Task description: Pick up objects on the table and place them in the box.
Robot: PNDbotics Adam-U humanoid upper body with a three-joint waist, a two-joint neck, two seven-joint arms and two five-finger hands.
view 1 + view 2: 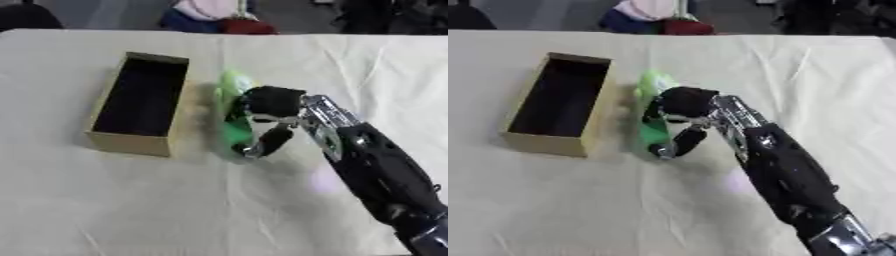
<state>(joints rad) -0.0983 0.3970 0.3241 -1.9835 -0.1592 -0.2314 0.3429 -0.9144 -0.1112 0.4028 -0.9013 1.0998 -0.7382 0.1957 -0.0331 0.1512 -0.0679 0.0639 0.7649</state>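
Observation:
A long green object [229,106] lies on the table just right of the open cardboard box [140,144], whose dark inside shows nothing in it. My right hand [267,112] comes in from the lower right and has its fingers and thumb curled around the green object. Whether the object rests on the cloth or is lifted off it I cannot tell. My left hand shows in neither view.
A cream cloth covers the table [175,210], with wrinkles and a faint pinkish patch [325,180] beside my right forearm. Clothing and dark shapes lie beyond the far edge.

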